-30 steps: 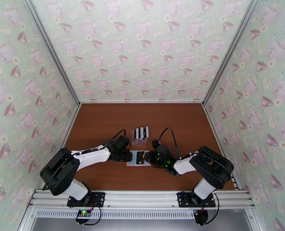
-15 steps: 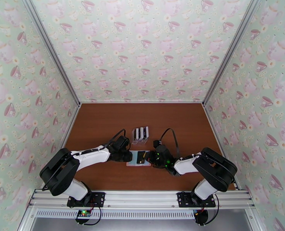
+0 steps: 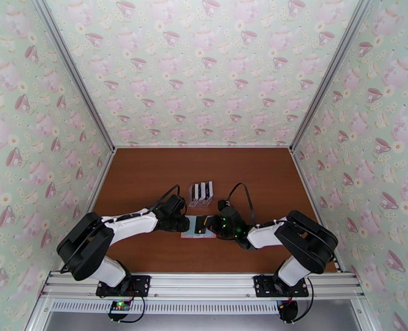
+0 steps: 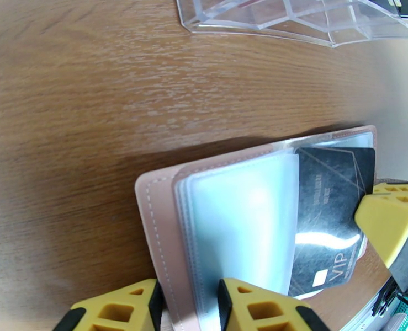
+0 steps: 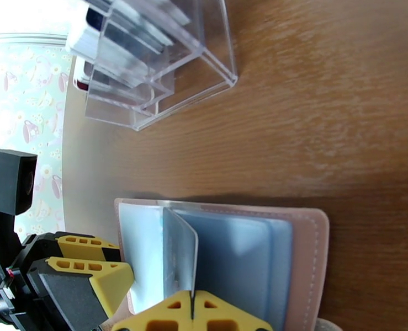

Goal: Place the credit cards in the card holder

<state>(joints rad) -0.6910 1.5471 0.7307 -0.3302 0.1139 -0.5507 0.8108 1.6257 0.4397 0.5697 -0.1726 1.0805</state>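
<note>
My right gripper [image 5: 192, 305] pinches the black card [image 4: 329, 208]; the open card holder [image 4: 155, 216] lies just left of it on the table [image 3: 148, 177]; my left gripper [image 4: 186, 300] is open at the holder's other edge.

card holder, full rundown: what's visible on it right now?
The card holder is a pink stitched leatherette-looking wallet lying open and flat on the table, pale clear sleeves fanned inside. The left gripper is open at one end; at the other, the shut right gripper holds a black card tucked partly under a sleeve.
</note>
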